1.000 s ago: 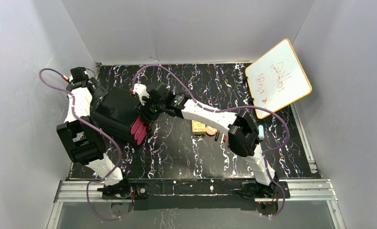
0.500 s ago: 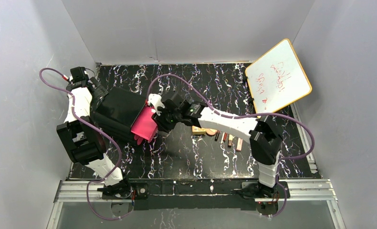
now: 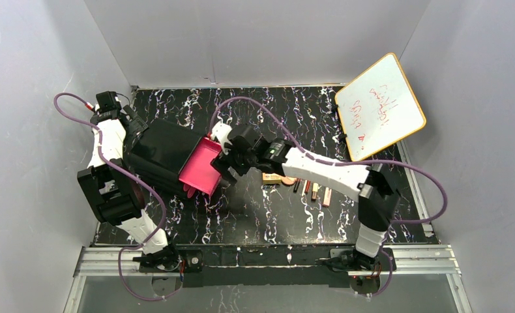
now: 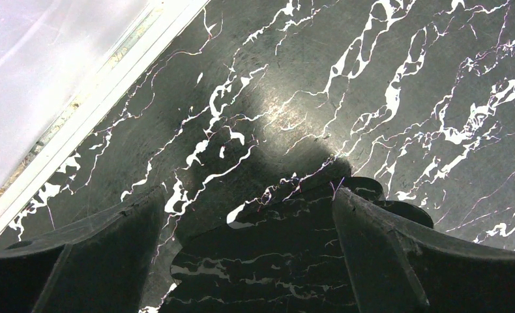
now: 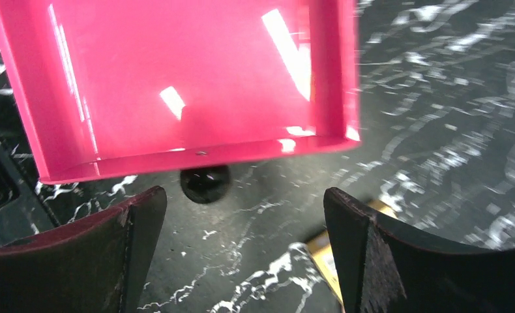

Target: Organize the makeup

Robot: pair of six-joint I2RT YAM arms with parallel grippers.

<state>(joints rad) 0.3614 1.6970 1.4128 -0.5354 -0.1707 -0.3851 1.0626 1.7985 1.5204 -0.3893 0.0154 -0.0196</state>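
The makeup lies in a row at the table's middle: a yellow boxy packet (image 3: 270,175), a round peach compact (image 3: 286,179), thin dark and red pencils (image 3: 301,186) and a tan stick (image 3: 315,190). My right gripper (image 3: 227,173) (image 5: 242,202) is open just off the front of a pulled-out pink drawer (image 3: 201,168) (image 5: 176,78). Its black knob (image 5: 205,182) sits ahead of the jaws, untouched. The packet's corner (image 5: 326,251) shows beside my right finger. My left gripper (image 4: 245,195) is open, straddling the black box's glossy edge (image 4: 274,261).
The black box (image 3: 160,153) stands at the table's left with the left arm behind it. An orange-rimmed whiteboard (image 3: 380,106) leans at the back right. Grey walls close in on three sides.
The pink drawer has slid out of the black box toward the right, drawn by my right gripper. That gripper's jaws have since opened and let go of the drawer's knob.
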